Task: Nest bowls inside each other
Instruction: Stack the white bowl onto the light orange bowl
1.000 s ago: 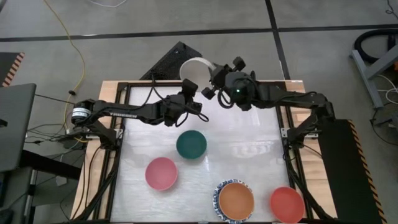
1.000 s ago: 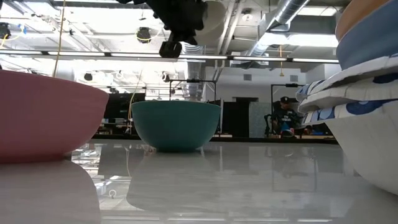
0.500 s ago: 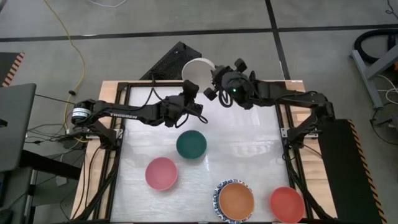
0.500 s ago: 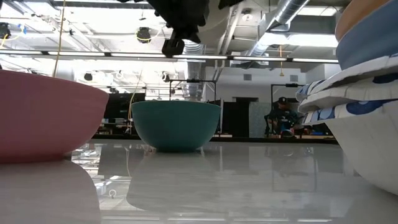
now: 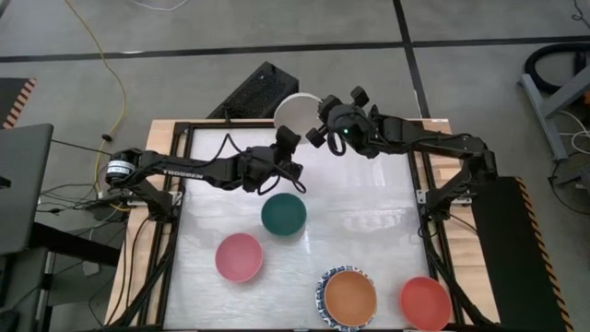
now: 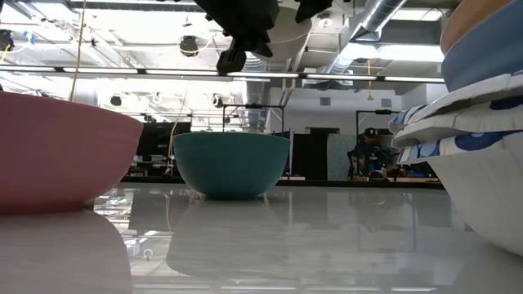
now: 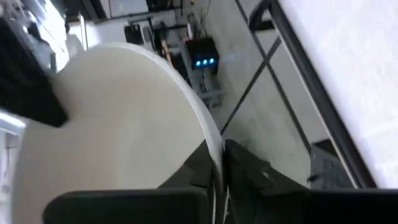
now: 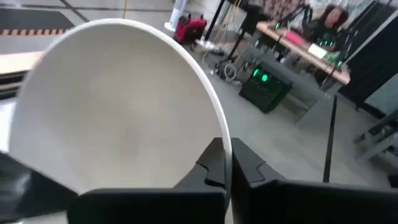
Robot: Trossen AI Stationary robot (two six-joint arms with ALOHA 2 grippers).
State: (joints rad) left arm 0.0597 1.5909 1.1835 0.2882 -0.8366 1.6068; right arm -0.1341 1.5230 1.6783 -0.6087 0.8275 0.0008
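Note:
A cream bowl (image 5: 297,111) hangs in the air over the table's far edge, also at the top of the low view (image 6: 288,23). My left gripper (image 5: 288,138) comes at it from the near left, and my right gripper (image 5: 320,123) from the right. Both are shut on its rim. On the table stand a dark green bowl (image 5: 283,214), a pink bowl (image 5: 239,256), a red bowl (image 5: 425,302), and an orange bowl (image 5: 349,297) nested in a blue-patterned one. My left gripper pinches the cream bowl's rim (image 7: 214,140), one finger inside the bowl and one outside. The fingers lie about level and come from the table's near left. The bowl is lifted clear of the table. My right gripper pinches the rim (image 8: 225,134) at another place, one finger inside the bowl and one outside. It comes from the table's right side, slanting a little downward. The bowl hangs clear between the two grippers.
A black frame (image 5: 184,138) runs round the white tabletop. In the low view the pink bowl (image 6: 57,155) fills the left foreground and the nested stack (image 6: 482,122) the right, with the green bowl (image 6: 231,163) between them. A dark device (image 5: 253,92) lies beyond the far edge.
The cream bowl has shifted a little toward the table's right and near side and shows more of its round face from above. My right wrist has tipped and drawn in toward the bowl's rim. My left gripper has followed the bowl slightly to the right.

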